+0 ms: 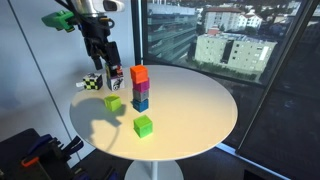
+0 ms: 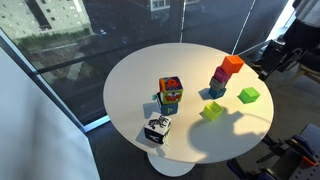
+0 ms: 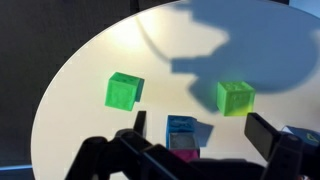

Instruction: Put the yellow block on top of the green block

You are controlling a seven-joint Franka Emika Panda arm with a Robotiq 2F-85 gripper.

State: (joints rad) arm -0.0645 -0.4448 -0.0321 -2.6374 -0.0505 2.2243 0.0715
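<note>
The yellow block [image 1: 113, 103] lies on the round white table, left of a stack of orange, magenta and blue cubes [image 1: 140, 88]. The green block [image 1: 143, 125] lies apart, nearer the table's front edge. Both also show in the other exterior view, yellow block [image 2: 211, 111] and green block [image 2: 248, 95]. In the wrist view the green block [image 3: 124, 90] is at the left, the yellow block [image 3: 234, 97] at the right, and the stack [image 3: 182, 135] sits between the fingers. My gripper [image 1: 103, 62] hangs above the table, open and empty [image 3: 203, 130].
A colourful printed cube [image 2: 170, 93] and a black-and-white patterned cube [image 2: 157, 128] stand on the table [image 2: 130, 80] beyond the stack. Large windows are close behind the table. Dark equipment sits on the floor beside it.
</note>
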